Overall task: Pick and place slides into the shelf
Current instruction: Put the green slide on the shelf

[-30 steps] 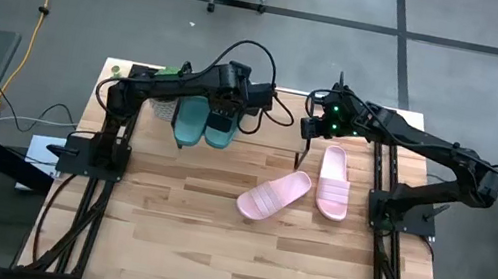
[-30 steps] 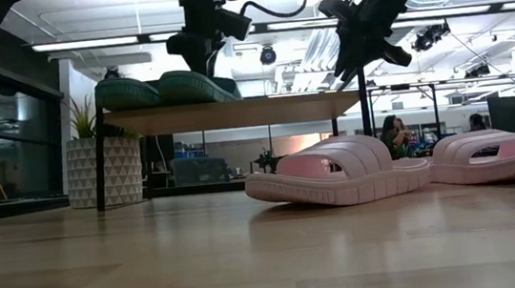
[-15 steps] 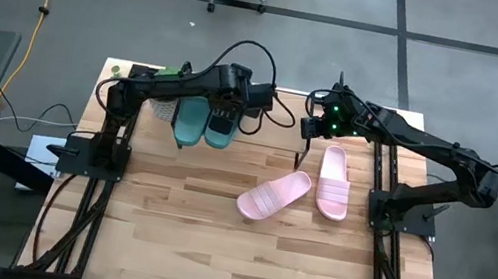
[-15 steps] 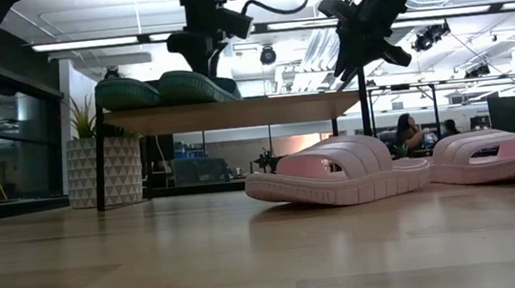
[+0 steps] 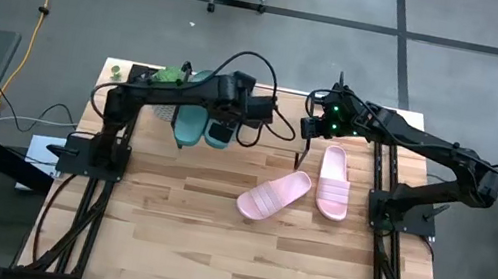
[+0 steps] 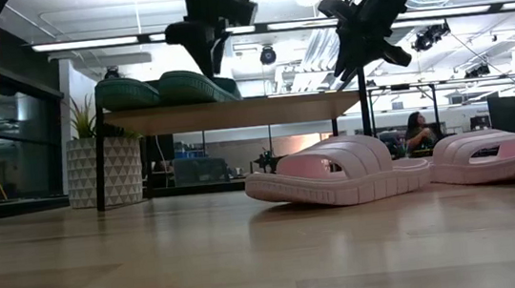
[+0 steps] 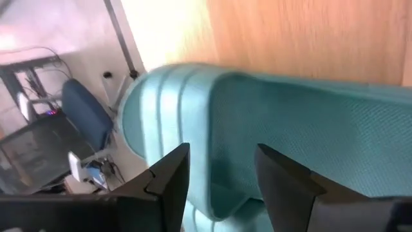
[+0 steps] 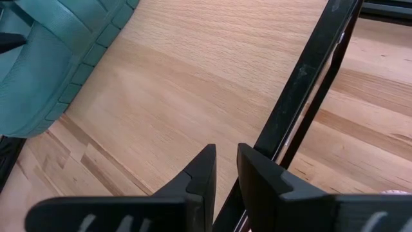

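Observation:
Two dark teal slides [image 5: 189,121] [image 6: 161,89] lie side by side, soles down, on the left part of the shelf [image 6: 273,109]. My left gripper [image 7: 219,174] [image 6: 209,61] hovers open just above the right-hand teal slide [image 7: 309,122], its fingers spread along the slide's length, touching nothing. Two pale pink slides [image 5: 273,194] [image 5: 333,181] rest soles down on the table, near the shelf's right end. My right gripper [image 8: 225,167] [image 5: 308,134] hangs by the shelf's right black leg [image 8: 302,96], its fingers a narrow gap apart with nothing between them.
The right half of the shelf's plank [image 5: 275,136] is bare wood. A potted plant [image 6: 106,165] stands beyond the shelf's left end. The table's near half [image 5: 239,260] holds nothing. A person [image 6: 419,132] sits far off in the room.
My left gripper has shifted a little toward the table's near edge above the teal slides, staying open. The slides and my right arm have kept still.

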Tool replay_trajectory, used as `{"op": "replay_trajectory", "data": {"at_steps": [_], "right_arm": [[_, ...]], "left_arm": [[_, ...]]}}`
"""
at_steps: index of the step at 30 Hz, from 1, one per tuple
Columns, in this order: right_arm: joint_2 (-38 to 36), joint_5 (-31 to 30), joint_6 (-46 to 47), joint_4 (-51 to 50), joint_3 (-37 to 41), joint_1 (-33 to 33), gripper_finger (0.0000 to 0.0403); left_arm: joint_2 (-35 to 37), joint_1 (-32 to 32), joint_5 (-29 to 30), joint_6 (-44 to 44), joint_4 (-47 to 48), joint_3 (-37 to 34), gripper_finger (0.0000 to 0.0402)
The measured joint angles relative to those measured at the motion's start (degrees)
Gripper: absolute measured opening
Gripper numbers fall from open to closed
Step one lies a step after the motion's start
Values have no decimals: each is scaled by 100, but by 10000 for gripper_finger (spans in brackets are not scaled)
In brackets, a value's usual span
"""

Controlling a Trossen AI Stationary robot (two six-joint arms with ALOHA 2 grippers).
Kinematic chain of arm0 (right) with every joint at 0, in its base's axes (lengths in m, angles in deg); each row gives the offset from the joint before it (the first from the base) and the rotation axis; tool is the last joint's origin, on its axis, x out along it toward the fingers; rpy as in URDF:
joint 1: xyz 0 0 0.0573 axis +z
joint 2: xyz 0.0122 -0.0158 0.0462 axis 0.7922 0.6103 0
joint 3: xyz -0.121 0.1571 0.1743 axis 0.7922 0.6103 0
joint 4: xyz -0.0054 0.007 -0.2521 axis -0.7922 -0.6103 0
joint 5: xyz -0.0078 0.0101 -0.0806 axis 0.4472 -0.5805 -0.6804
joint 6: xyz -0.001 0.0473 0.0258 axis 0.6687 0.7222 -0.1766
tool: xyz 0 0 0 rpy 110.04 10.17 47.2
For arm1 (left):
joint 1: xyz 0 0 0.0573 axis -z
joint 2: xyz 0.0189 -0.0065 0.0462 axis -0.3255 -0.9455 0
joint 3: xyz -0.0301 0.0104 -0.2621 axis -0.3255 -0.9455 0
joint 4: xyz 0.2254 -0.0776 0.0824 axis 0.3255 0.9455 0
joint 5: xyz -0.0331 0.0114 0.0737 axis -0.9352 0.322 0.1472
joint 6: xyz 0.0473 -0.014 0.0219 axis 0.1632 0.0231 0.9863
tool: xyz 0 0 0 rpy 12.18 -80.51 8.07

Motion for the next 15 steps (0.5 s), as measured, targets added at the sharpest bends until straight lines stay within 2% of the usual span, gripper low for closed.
{"op": "replay_trajectory", "data": {"at_steps": [6, 12, 15], "right_arm": [[0, 10, -1, 1, 0, 0, 55], [0, 33, 1, -1, 0, 0, 55], [0, 47, 26, -1, 0, 0, 55]], "left_arm": [[203, 193, -84, 246, -690, 0, 161], [326, 96, -1097, 259, -1879, 2, 161], [351, -57, -1435, 163, -2176, 2, 161]]}}
